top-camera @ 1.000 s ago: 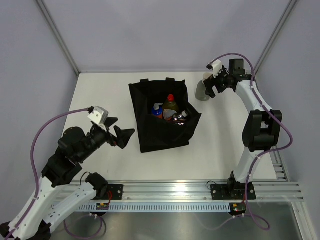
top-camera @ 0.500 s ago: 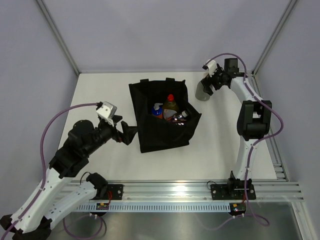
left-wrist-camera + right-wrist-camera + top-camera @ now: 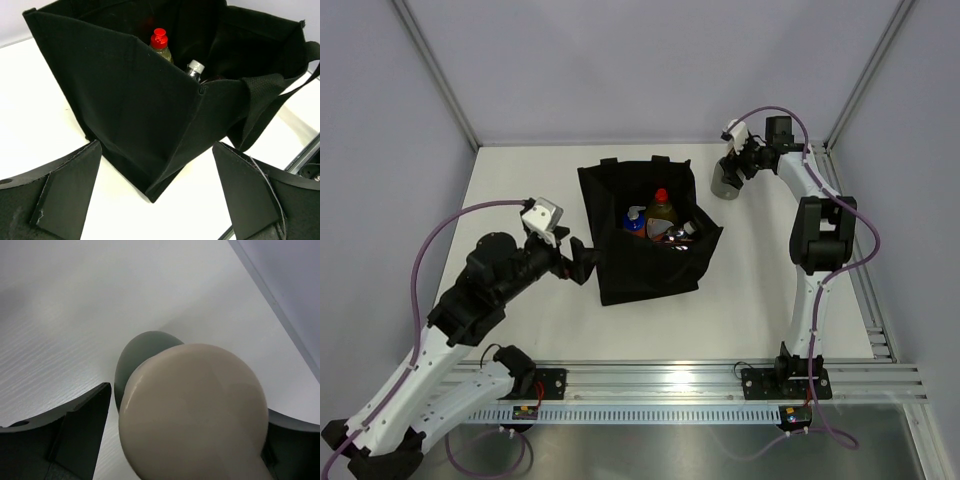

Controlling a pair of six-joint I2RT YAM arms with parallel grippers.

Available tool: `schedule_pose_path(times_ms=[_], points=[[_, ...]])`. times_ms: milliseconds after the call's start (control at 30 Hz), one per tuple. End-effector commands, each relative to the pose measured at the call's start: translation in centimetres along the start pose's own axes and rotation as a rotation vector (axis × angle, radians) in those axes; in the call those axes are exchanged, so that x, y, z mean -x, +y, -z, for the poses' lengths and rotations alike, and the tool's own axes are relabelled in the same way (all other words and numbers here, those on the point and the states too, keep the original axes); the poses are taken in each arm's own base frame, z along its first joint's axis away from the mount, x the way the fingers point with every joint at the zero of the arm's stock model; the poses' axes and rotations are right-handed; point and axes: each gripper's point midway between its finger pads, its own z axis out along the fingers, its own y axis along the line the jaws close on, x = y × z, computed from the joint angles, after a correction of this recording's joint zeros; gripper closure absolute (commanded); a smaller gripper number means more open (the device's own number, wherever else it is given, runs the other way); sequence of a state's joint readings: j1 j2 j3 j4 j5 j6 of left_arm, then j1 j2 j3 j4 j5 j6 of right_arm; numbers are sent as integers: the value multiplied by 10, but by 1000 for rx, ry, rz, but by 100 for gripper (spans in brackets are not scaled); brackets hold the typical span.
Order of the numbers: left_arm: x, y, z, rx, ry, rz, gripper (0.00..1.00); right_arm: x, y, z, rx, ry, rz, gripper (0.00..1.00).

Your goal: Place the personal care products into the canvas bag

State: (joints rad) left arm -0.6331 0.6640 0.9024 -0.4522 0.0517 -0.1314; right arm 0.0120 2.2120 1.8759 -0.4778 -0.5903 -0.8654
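Note:
The black canvas bag stands open at mid-table; its near corner fills the left wrist view. Inside it stand the yellow red-capped bottle, the clear silver-capped bottle, a blue-capped bottle and a dark red one. My left gripper is open and empty, right at the bag's left corner. The grey-green beige-pump bottle stands right of the bag. My right gripper is open, one jaw on each side of its pump head.
The bag's handle strap hangs over its front side. The back wall and right frame post stand close behind the right arm. A metal rail runs along the table's near edge.
My left gripper has moved right, up to the bag's corner. My right gripper has moved left and closer to the grey-green bottle, now straddling its pump.

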Motion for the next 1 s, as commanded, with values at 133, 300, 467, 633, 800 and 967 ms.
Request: schedule_pose_path(times_ms=[133, 300, 467, 633, 800, 967], points=[[23, -1, -1, -2, -74, -20, 1, 10, 5, -3, 69, -31, -7, 45], [26, -3, 4, -12, -92, -18, 1, 33, 13, 25, 57, -69, -31, 80], [27, -5, 14, -23, -124, -8, 1, 94, 26, 90, 16, -167, -99, 99], [28, -8, 25, -39, -162, 1, 1, 165, 45, 167, -10, -285, -115, 100], [29, -10, 37, -48, -198, 16, 1, 227, 84, 234, 4, -358, -123, 100], [36, -14, 47, -66, -232, 30, 1, 295, 144, 274, 38, -484, 3, 100]])
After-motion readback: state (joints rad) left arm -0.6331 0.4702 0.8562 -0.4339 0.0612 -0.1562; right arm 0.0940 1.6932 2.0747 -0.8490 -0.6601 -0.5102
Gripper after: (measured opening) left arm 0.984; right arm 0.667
